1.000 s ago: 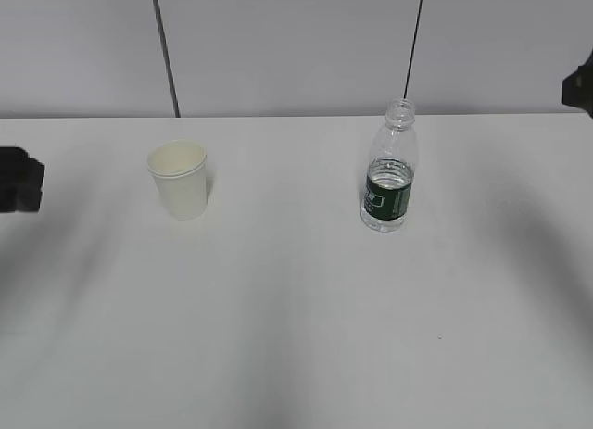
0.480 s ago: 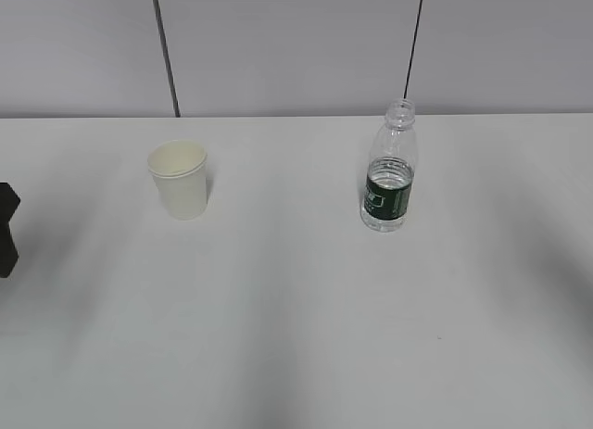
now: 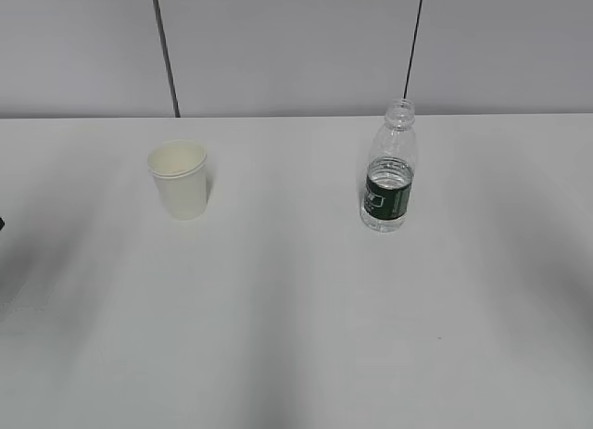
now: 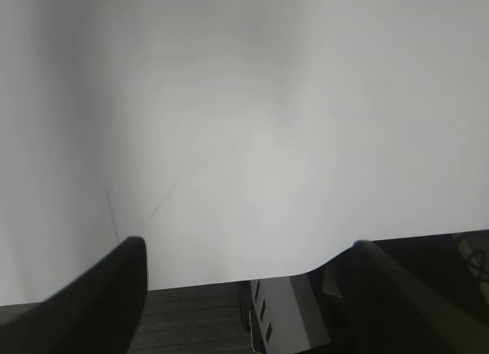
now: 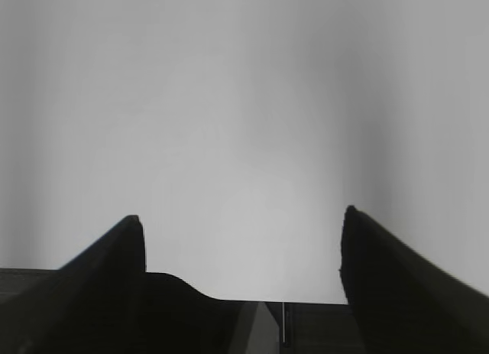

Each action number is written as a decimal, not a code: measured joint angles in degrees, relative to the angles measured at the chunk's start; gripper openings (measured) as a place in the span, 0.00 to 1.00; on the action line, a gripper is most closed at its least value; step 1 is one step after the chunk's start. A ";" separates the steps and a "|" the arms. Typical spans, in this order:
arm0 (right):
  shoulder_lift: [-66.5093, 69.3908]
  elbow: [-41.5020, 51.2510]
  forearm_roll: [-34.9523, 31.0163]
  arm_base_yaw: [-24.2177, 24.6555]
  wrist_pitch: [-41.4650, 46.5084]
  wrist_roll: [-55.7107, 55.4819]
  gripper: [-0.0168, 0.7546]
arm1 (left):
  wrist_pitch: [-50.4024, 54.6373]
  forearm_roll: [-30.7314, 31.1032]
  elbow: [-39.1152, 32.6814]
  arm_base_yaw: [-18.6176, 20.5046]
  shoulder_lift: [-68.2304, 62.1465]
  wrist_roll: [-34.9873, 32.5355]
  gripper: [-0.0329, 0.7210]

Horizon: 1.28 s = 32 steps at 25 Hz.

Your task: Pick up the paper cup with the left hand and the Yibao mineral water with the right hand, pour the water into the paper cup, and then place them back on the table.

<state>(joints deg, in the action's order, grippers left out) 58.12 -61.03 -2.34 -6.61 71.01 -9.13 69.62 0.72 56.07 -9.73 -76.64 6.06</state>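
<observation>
The cream paper cup [image 3: 179, 179] stands upright on the white table [image 3: 296, 309], left of the middle. The Yibao mineral water [image 3: 389, 170], a clear uncapped bottle with a dark green label, stands upright to its right. Neither arm touches them, and both arms are out of the exterior view apart from a dark sliver at its left edge. In the left wrist view my left gripper [image 4: 248, 247] is open over the table's near edge, nothing between its fingers. My right gripper [image 5: 241, 220] is likewise open and empty above bare tabletop. Neither wrist view shows the cup; the right one just shows the bottle's base at its top edge.
A grey wall with two dark vertical seams [image 3: 165, 49] runs behind the table. Below the table's near edge the left wrist view shows dark floor and a pale grey frame part [image 4: 286, 316].
The left arm has drawn back out of the exterior view at the left edge, and the right arm's dark corner at the upper right has gone. Cup and bottle have not moved.
</observation>
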 joint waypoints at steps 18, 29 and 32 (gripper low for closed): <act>-17.80 -0.21 -13.29 0.00 0.96 2.65 0.78 | 0.97 -8.39 0.07 0.00 15.46 -4.27 0.69; -29.74 1.62 -11.09 0.00 1.66 7.44 0.78 | 1.90 -9.22 -0.43 0.00 28.08 -4.27 0.69; -32.78 3.33 -9.61 0.00 1.89 9.13 0.78 | 1.90 -9.22 -2.45 0.00 32.55 -4.27 0.69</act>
<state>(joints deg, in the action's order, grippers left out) 25.34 -57.70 -11.95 -6.61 72.90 0.00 71.52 -8.50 53.62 -9.73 -44.09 1.79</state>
